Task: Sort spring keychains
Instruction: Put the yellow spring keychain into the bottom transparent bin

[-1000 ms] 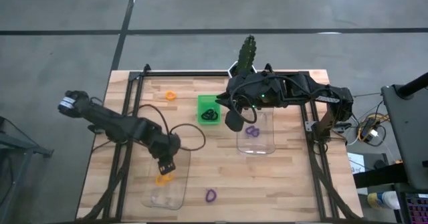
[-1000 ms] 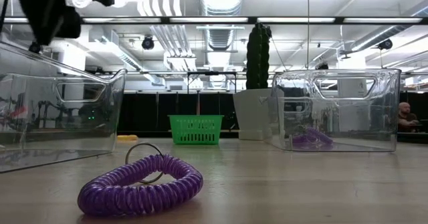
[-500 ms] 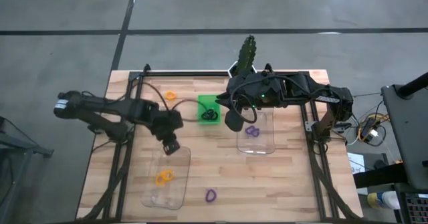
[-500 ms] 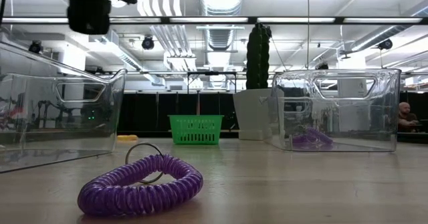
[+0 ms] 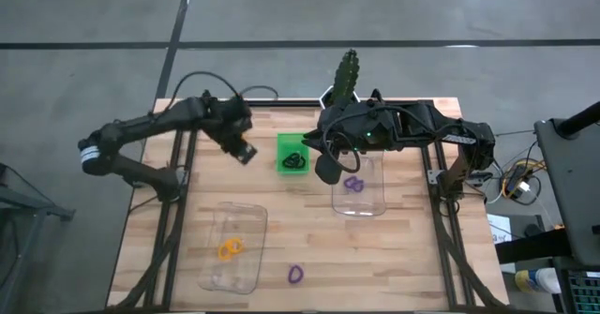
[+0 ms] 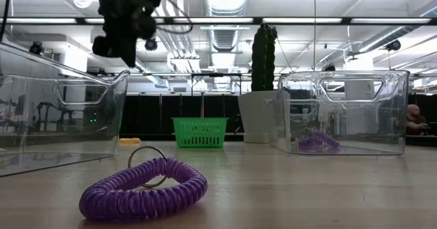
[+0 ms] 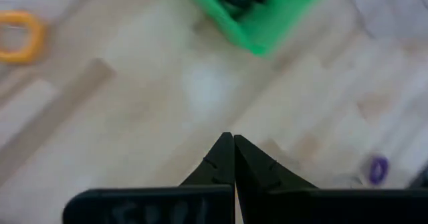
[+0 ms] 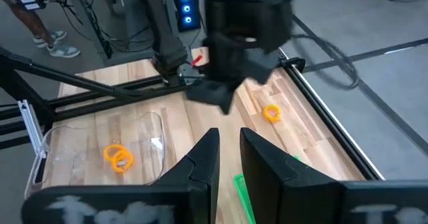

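Your left gripper [image 5: 244, 152], pinched shut on nothing, hangs just short of the orange keychain [image 5: 238, 133]: light, springy coil, so pinch across its loop.

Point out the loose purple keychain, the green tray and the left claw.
Loose purple keychain [image 6: 143, 189]: low view, coil's front.
Green tray [image 5: 280, 154]: high view, left rim.
Left claw [image 7: 233, 158]: left wrist view, where the shut fingertips meet.

- Wooden table [image 5: 412, 248]: light planks, dark frame rails along its sides.
- Green tray [image 5: 281, 145]: rests near the far edge, centre.
- Two clear plastic boxes: one [image 5: 232, 248] front-left, one [image 5: 359, 187] right of centre.
- Loose orange keychain [image 5: 238, 133]: lies far-left of the tray.
- Loose purple keychain [image 5: 295, 275]: lies near the front edge.
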